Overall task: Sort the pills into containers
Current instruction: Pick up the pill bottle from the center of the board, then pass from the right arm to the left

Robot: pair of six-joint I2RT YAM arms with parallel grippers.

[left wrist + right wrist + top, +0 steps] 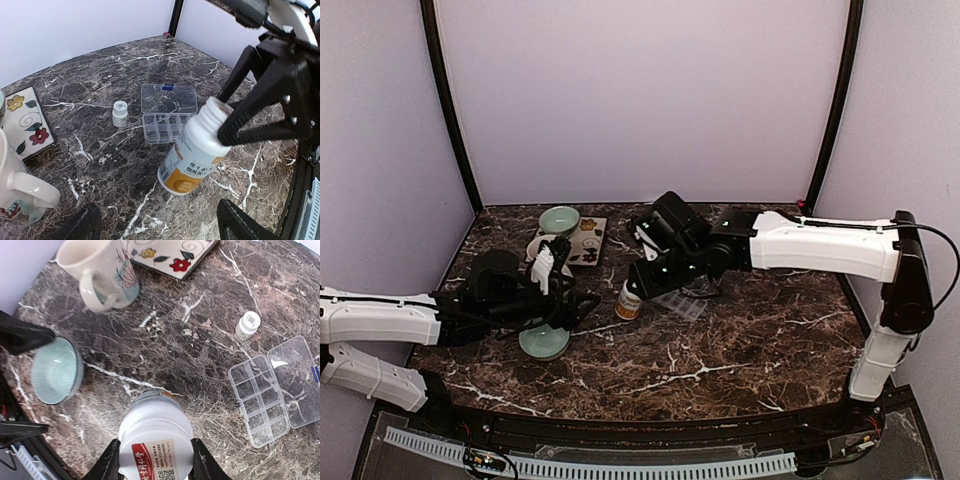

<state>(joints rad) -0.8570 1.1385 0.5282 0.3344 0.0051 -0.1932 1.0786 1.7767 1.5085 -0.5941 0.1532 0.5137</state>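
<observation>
The right claw (155,462) is clenched on the top of the big bottle (192,155), which leans with its base well above the table (100,75). The left claw (162,225) gapes empty just short of it, so I judge the cap wants working off with a firm, steady hold and no tipping. The open organiser (165,117) lies just beyond, with a small bottle (119,113) beside it. The mug (20,185), bowl (55,370) and tray (27,120) sit off to the side, blocking nothing.
</observation>
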